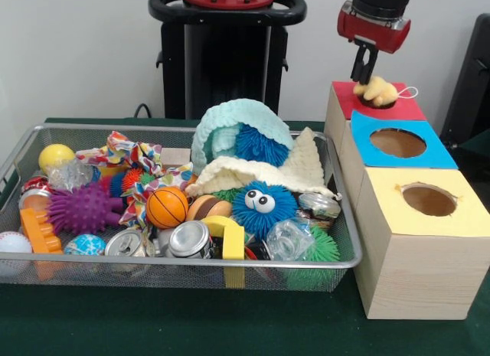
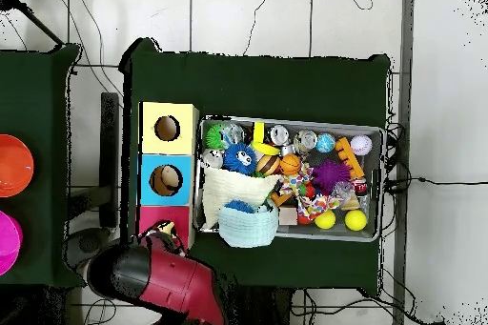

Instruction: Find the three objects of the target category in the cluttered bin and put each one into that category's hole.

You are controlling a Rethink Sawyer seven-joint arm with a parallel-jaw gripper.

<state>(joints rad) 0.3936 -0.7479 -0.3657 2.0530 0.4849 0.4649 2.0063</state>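
Observation:
My gripper (image 1: 365,80) hangs over the hole of the red-topped box (image 1: 406,109) at the far right, shut on a small yellow plush toy (image 1: 378,93). The toy's underside rests in or on that hole, and a thin string loop sticks out to its right. In the overhead view the red arm (image 2: 164,278) covers most of the red box (image 2: 177,214), with only a bit of the yellow toy (image 2: 165,230) showing. The wire bin (image 1: 191,262) holds other soft things: a teal knitted piece (image 1: 230,119), a cream cloth (image 1: 302,168) and a blue fuzzy ball with eyes (image 1: 262,207).
A blue-topped box (image 1: 438,155) and a yellow-topped box (image 1: 380,212), each with a round hole, stand in a row in front of the red one. The bin also holds spiky balls, cans, a small basketball (image 1: 166,207), yellow balls and ribbons. Coloured bowls (image 2: 13,165) sit on a side table.

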